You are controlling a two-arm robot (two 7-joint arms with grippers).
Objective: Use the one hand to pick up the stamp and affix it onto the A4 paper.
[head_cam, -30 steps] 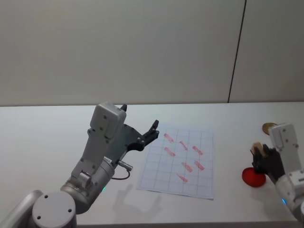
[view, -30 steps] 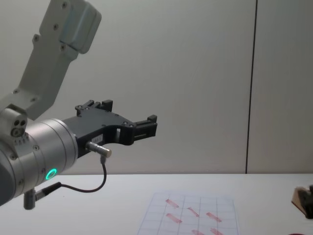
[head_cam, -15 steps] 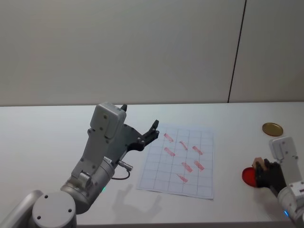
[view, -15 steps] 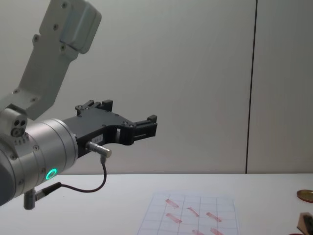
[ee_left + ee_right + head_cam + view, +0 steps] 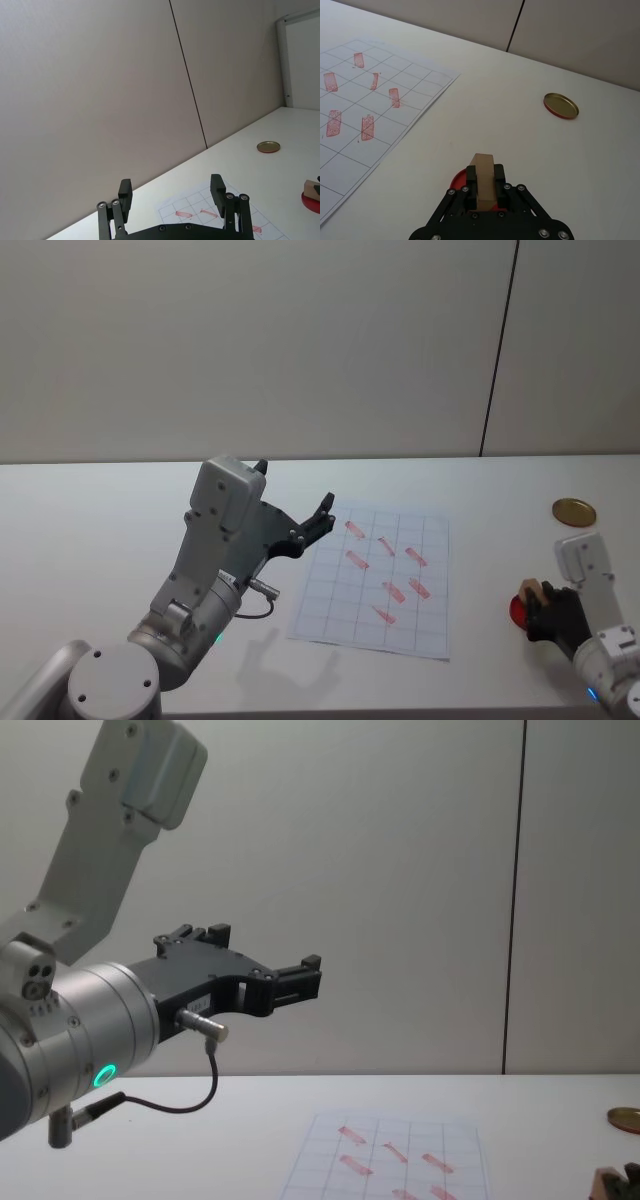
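the stamp (image 5: 483,180) sits upright, clamped between the fingers of the right gripper (image 5: 484,192), low over a red pad (image 5: 519,608) on the table (image 5: 90,530), to the right of the paper (image 5: 375,580) and apart from it. a gold lid (image 5: 560,105) lies farther back. the left gripper (image 5: 172,197) hangs raised left of the paper, fingers wide apart.

R gripper (image 5: 483,192) low, fingers clamped; L gripper (image 5: 172,192) raised, fingers apart.
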